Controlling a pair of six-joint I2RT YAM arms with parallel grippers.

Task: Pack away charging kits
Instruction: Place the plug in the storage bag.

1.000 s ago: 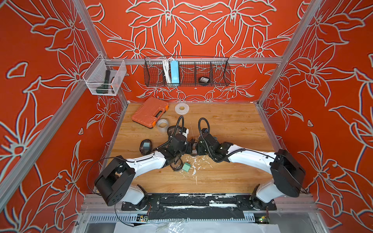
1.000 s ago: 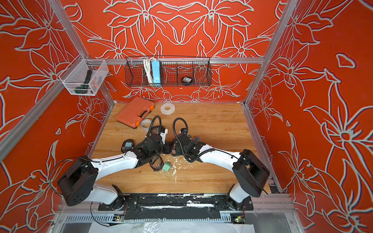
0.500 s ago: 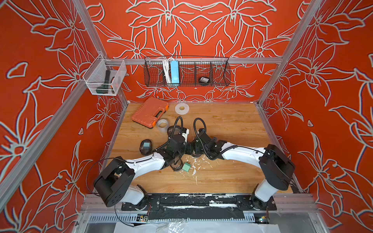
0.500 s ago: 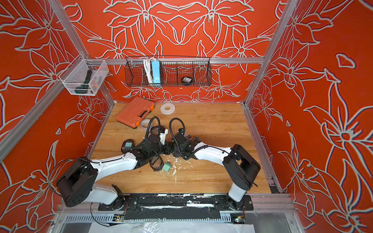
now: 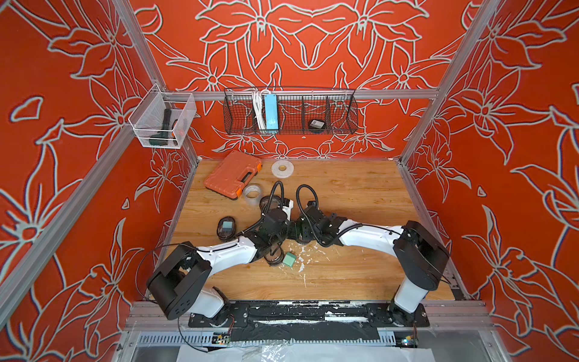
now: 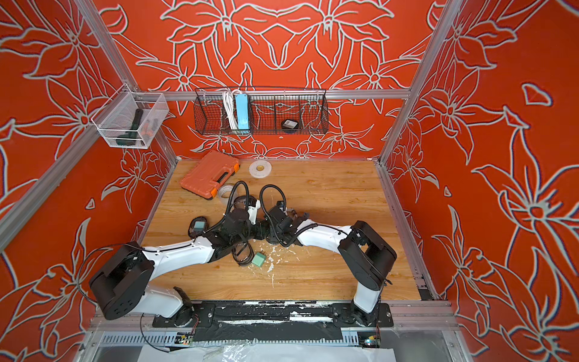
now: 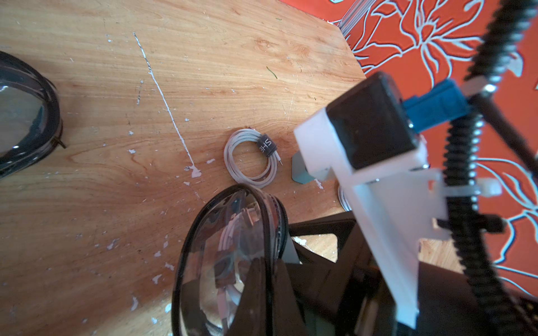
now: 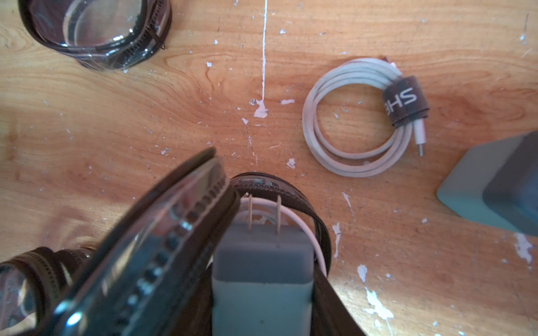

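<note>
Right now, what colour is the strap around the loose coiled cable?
Dark grey strap with white lettering; clearest in the right wrist view.

An adapter [image 8: 262, 279] is being held in the mouth of the pouch [image 8: 163, 232], over a cable [image 8: 297, 219]; a second cable [image 8: 349, 171] is being supported by the desk [image 8: 145, 116] beside it.

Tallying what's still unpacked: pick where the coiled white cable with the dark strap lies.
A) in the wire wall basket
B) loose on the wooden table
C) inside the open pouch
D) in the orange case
B: in the right wrist view the strapped coiled white cable lies flat on the bare wooden table, outside the open pouch, with a teal plug adapter beside it.
</note>
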